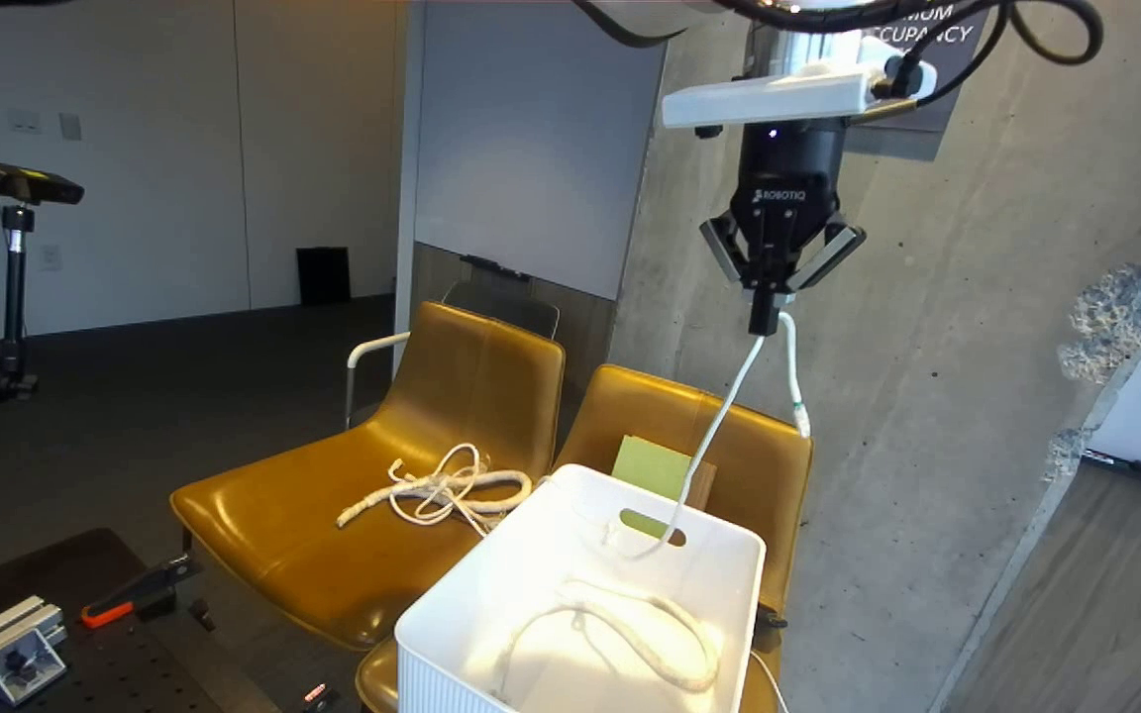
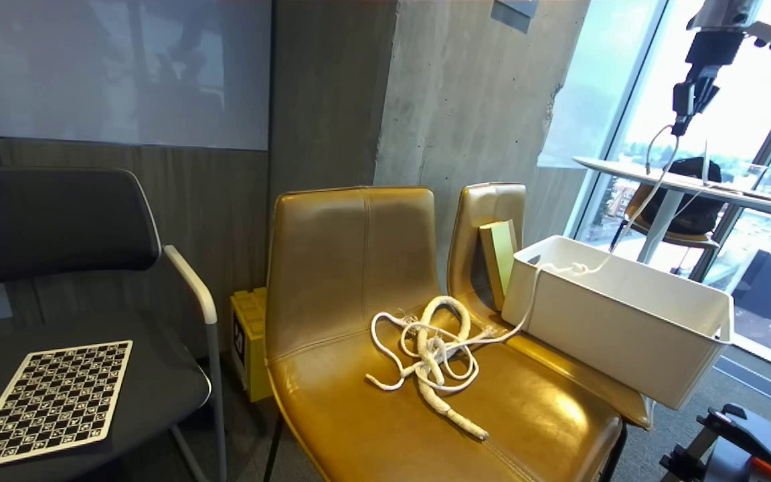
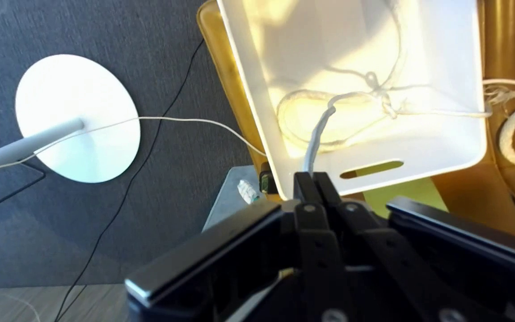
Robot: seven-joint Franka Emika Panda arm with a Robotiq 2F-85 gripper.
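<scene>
My gripper (image 1: 767,309) is shut on a thin white rope (image 1: 726,408), high above a white bin (image 1: 444,683). In the wrist view the fingertips (image 3: 314,176) pinch the rope (image 3: 318,134). One short end hangs free beside the gripper, with a taped tip. The longer part runs down into the bin, to a knot (image 3: 385,96). From there it crosses the bin's rim to a rope pile (image 2: 436,348) on the neighbouring chair seat. A thicker rope loop (image 1: 665,649) lies on the bin floor. The gripper (image 2: 680,127) also shows in an exterior view.
Two tan chairs (image 2: 359,268) stand side by side; the bin rests on one. A yellow-green box (image 2: 498,261) leans on its backrest behind the bin. A concrete wall (image 1: 927,396) stands behind. A dark chair (image 2: 57,281) holds a checkered board (image 2: 51,398). A round table (image 2: 666,175) stands beyond.
</scene>
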